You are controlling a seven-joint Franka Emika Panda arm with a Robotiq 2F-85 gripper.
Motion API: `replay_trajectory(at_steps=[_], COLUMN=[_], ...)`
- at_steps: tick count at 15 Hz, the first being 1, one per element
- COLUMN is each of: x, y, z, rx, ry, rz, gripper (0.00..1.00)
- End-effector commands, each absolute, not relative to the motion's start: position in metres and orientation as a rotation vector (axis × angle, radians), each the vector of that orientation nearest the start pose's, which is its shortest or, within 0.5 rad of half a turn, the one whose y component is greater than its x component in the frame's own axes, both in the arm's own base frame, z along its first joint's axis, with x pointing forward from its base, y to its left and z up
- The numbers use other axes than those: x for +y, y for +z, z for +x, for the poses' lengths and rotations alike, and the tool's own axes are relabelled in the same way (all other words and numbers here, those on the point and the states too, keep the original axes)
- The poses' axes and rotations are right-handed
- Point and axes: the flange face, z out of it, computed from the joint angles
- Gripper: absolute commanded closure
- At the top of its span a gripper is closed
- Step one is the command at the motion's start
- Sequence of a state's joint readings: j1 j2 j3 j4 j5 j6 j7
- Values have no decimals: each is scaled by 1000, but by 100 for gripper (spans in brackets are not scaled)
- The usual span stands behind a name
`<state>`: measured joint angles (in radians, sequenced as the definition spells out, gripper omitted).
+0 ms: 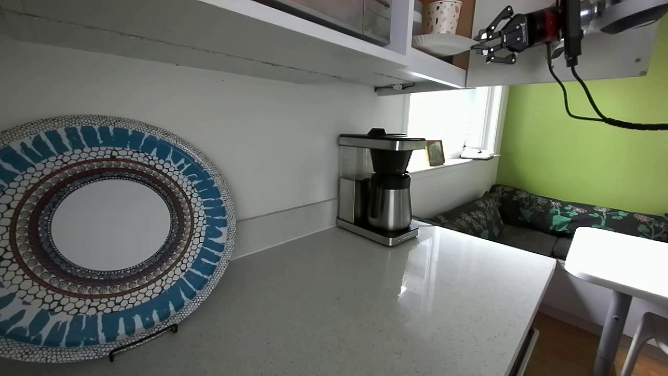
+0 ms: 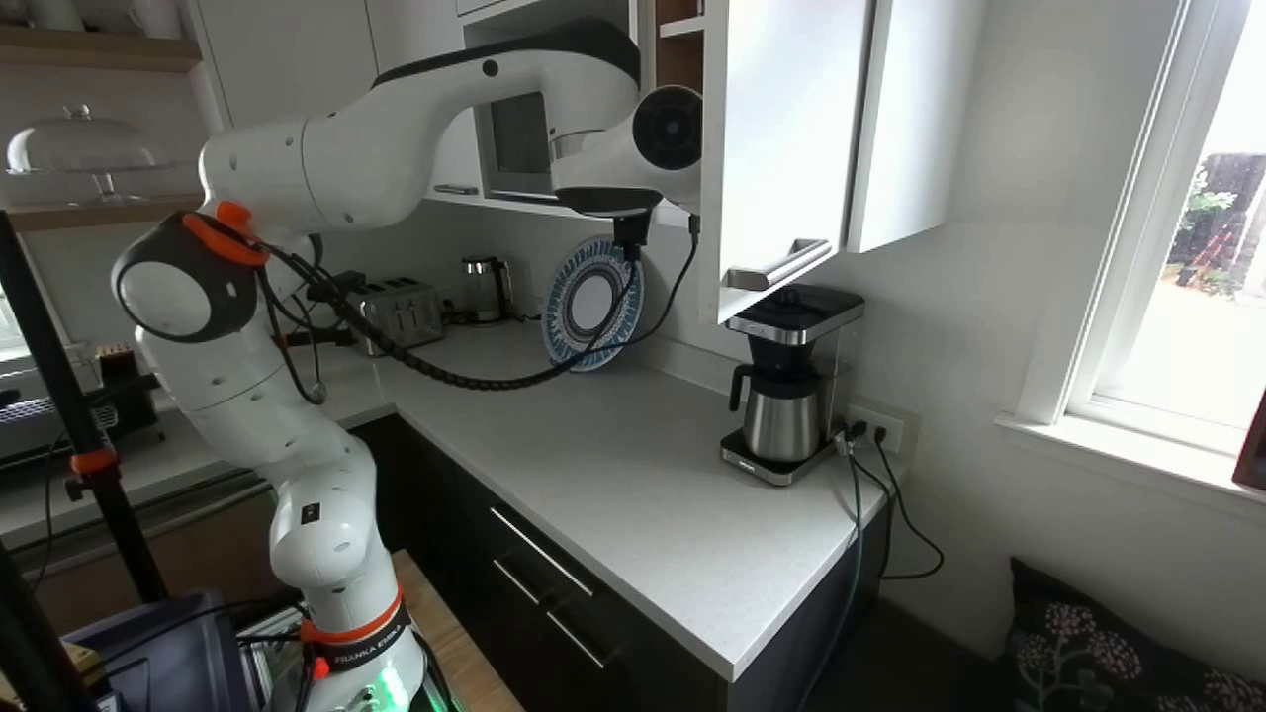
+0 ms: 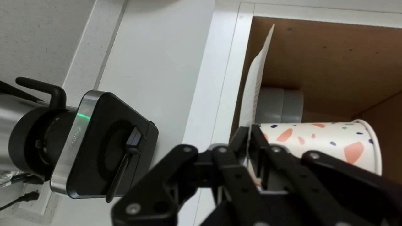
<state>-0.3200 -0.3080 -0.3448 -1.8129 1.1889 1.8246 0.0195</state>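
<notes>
A white paper plate [image 1: 442, 45] with a fluted rim juts out over the front edge of an open cabinet. My gripper [image 1: 476, 46] is shut on its rim; in the wrist view the plate [image 3: 253, 88] runs edge-on between the two fingertips. Just above the plate stands a paper cup [image 1: 443, 16] with orange and dark flecks, close beside one finger. Whether the cup [image 3: 329, 141] rests on the plate I cannot tell. Behind them is a grey rounded stack [image 3: 278, 105]. The cabinet door hides the gripper in an exterior view.
An open cabinet door [image 2: 791, 129] stands beside the arm. The cabinet's white bottom edge [image 3: 220, 103] runs close under the plate. Below, a coffee maker [image 1: 383, 188] and a large patterned round plate [image 1: 209, 219] stand on the counter [image 1: 334, 303]. A cable [image 2: 475, 381] hangs from the arm.
</notes>
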Motion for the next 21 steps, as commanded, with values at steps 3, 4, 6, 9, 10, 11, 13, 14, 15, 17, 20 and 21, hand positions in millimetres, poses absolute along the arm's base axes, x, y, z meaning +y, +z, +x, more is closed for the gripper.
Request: replay_trajectory(at_steps=[3,4,6,9,10,11,13,14,15,17,20,21], x=[-262,-262,-262,-262,-262,-262,-262,-261,-261,-261,-261,-261], y=[742,742,741,740,740,740,740,741,741,741,739,739], z=[415,417,420,424,425,426,429,430,432,434,438,439], rx=[780,780,781,786,788,789,792,791,790,791,794,795], ry=[-716,-716,-715,-718,-721,-723,-727,-729,-730,-730,-726,-725], rz=[-1713,-1714,-1717,-1716,-1716,-1715,-1716,-1716,-1716,-1718,-1719,-1720], gripper=[98,98,98,98,98,98,98,98,98,98,98,98])
